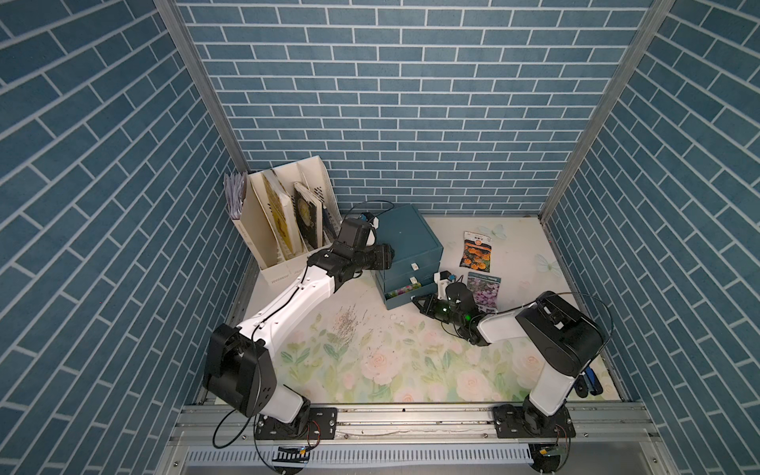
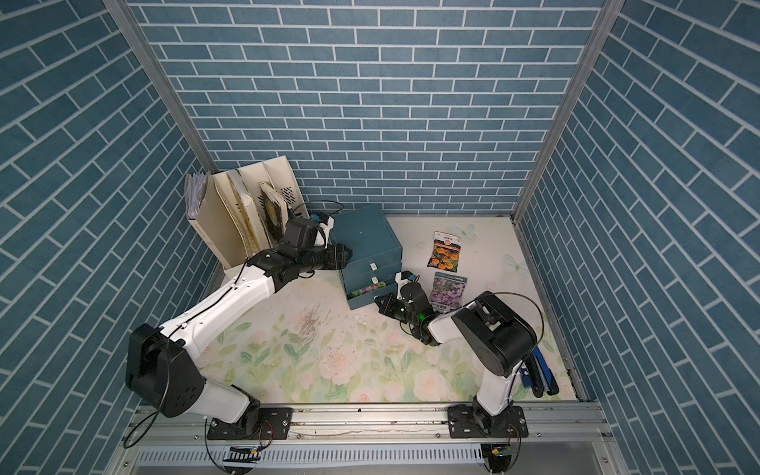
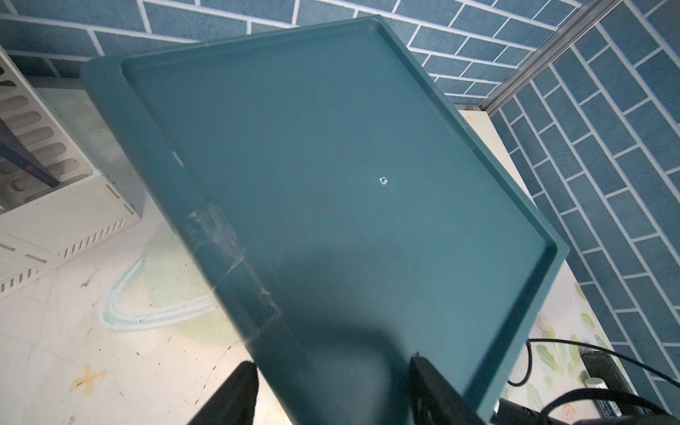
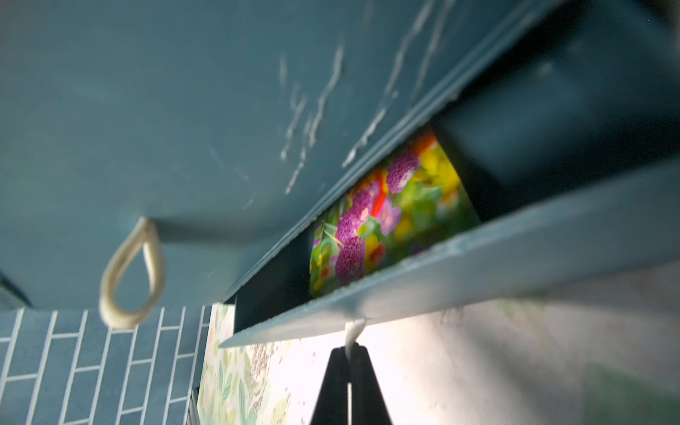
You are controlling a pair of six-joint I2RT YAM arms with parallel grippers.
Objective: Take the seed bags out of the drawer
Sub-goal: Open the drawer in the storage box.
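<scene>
Right gripper [image 4: 349, 355] on loop [image 4: 355, 327], seed bag [image 4: 382, 217] beyond

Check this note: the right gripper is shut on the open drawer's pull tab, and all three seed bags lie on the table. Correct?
Only two lie on the table: the orange-bloom bag and the purple-bloom bag, in both top views. The right wrist view shows a third bag inside the open drawer. The right gripper is indeed shut on the pull tab.

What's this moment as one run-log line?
right gripper shut on pull tab | bottom drawer part open, flowery seed bag inside | orange seed bag, purple seed bag on table | left gripper astride cabinet edge
</scene>
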